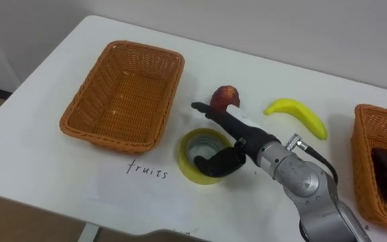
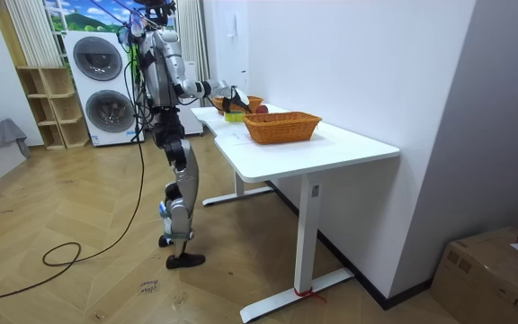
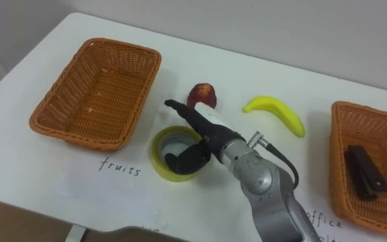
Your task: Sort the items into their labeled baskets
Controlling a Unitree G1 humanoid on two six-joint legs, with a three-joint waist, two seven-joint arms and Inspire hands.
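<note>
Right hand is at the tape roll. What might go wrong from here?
The right hand has its thumb inside the tape roll, its straight fingers reaching past the rim close to the apple: closing may knock the apple away. The roll lies beside the fruit basket, far from the office basket, so a loose pinch might drop it on the way.

R basket (image 1: 359,154) past frame's R edge; tape roll (image 1: 185,156) rim partly under right hand (image 1: 242,133); rm-view tabletop items too small.
</note>
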